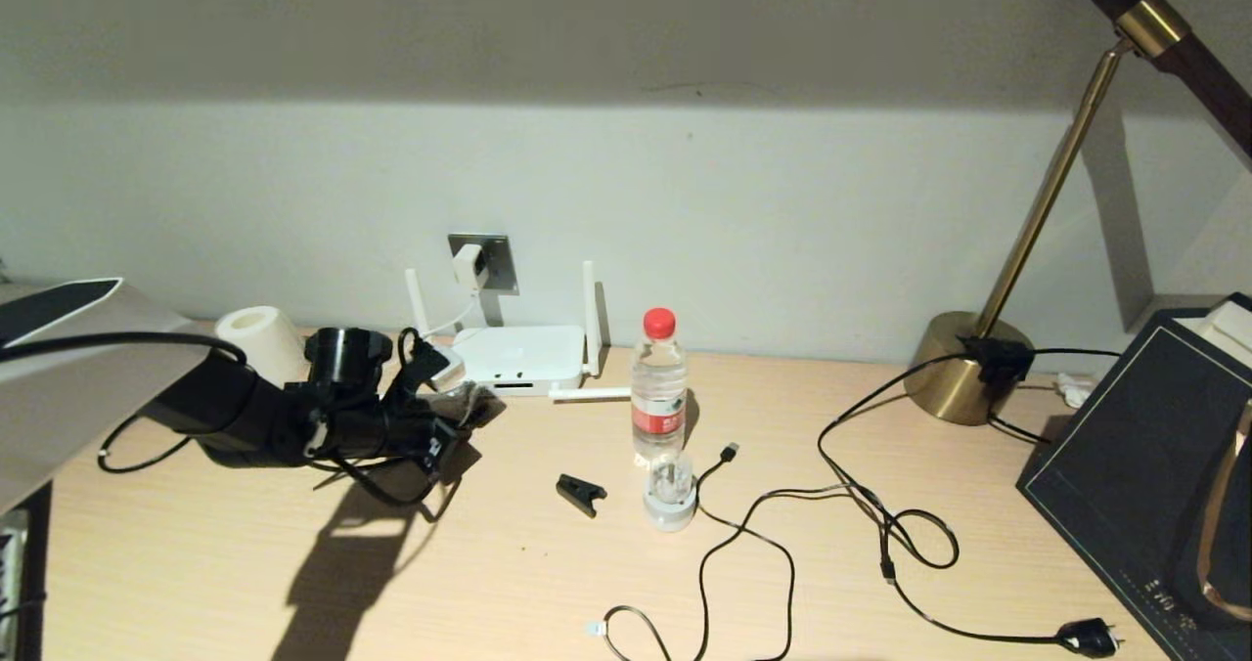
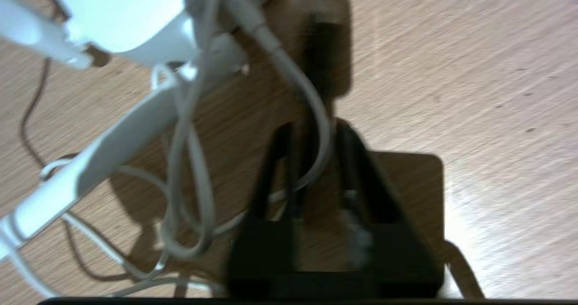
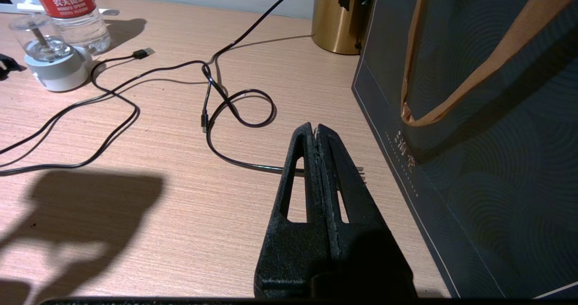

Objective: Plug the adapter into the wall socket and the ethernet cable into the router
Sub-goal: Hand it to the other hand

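Reaching toward the back left of the tabletop, our left gripper hovers just beside the router, its jaws parted a little around a white cable; we cannot tell whether they actually pinch it. Our adapter already sits in the wall socket above the router, near the back edge. Our right gripper hangs pressed shut and empty above the right side of the tabletop, beside a dark bag
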`<state>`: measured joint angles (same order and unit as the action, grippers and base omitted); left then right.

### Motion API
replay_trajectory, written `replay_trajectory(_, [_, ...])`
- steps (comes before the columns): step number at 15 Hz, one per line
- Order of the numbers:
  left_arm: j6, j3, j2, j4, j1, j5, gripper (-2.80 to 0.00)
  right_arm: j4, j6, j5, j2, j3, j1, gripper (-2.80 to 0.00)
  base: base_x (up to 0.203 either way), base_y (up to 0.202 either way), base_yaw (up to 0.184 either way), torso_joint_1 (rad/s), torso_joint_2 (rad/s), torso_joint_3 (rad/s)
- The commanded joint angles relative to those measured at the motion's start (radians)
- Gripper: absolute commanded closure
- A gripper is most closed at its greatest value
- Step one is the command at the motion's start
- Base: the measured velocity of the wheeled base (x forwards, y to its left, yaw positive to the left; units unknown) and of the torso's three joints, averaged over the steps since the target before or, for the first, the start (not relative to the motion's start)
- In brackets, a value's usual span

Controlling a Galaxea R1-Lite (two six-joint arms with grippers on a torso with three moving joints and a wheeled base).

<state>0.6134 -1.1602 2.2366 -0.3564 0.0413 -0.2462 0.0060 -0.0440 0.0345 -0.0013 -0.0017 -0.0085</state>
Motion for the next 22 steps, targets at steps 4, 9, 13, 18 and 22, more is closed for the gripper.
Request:
replay_trajectory(4, [0.0, 0.038, -0.055, -0.004, 0.001, -0.005, -2.8, 0.0, 0.0, 0.001, 0.001, 0.0, -0.001, 0.0, 0.0, 0.0, 0.0, 0.0, 0.0, 0.0])
replay_trajectory(9, [0.0, 0.192, -0.244, -0.001, 0.0, -0.052, -2.8, 0.0, 0.0, 0.0, 0.001, 0.0, 0.0, 0.0, 0.0, 0.0, 0.0, 0.0, 0.0, 0.0])
replay_trajectory(13, [-0.012, 0.256, -0.311, -0.001, -0.029, -0.066, -2.8, 0.0, 0.0, 0.001, 0.001, 0.0, -0.001, 0.0, 0.0, 0.0, 0.0, 0.0, 0.0, 0.0])
replay_trajectory(18, [-0.19, 0.24, -0.265, 0.052, -0.023, -0.124, -2.8, 0.0, 0.0, 0.001, 0.001, 0.0, 0.001, 0.0, 0.0, 0.0, 0.0, 0.0, 0.0, 0.0])
replay_trajectory(22, [-0.329, 0.183, -0.225, 0.109, -0.023, -0.21, -2.8, 0.0, 0.0, 0.001, 0.001, 0.0, 0.0, 0.0, 0.0, 0.0, 0.0, 0.0, 0.0, 0.0])
